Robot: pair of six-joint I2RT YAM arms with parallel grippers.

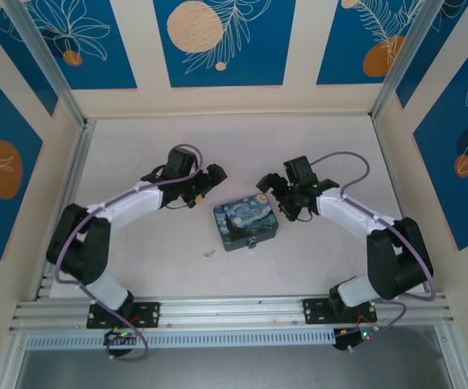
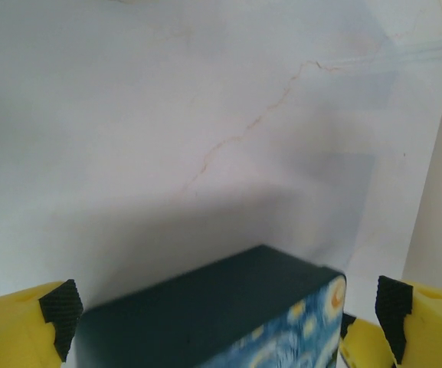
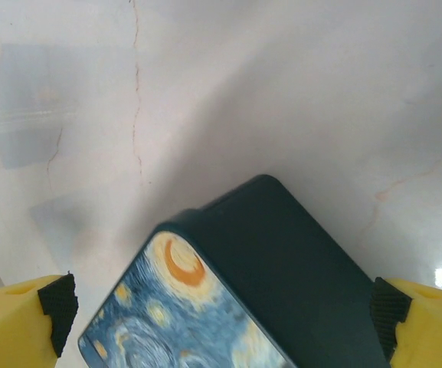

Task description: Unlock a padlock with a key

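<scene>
Padlock (image 1: 252, 242): logged as a tiny speck at the middle of the near edge of the tin (image 1: 246, 220), seen from the top camera. Too small to tell its long axis or which way the shackle pointed. It hung at the front wall. Could not make out any lettering on it at that size.

Key (image 1: 210, 254): logged as a thin pale sliver lying flat on the bench (image 1: 161, 267), near the tin's near-left corner but apart from it. Seemed to lie roughly left to right; tip not told from bow.

Tin: lay mid-bench between the two hands, long axis about left-right, right end turned slightly away. Lid painted in blue swirls with yellow spots and an orange crescent; sides plain and dark.

Left hand (image 1: 209, 180): hovered just off the tin's far-left corner, fingers spread wide. In its wrist view, black pads (image 2: 60, 307) on yellow fingers stood at the lower corners, a dark corner of the tin low between them, untouched.

Right hand (image 1: 272, 193): hovered just off the tin's far-right corner, likewise spread wide. Pads (image 3: 58, 303) flanked the tin's painted corner, not touching it.
</scene>
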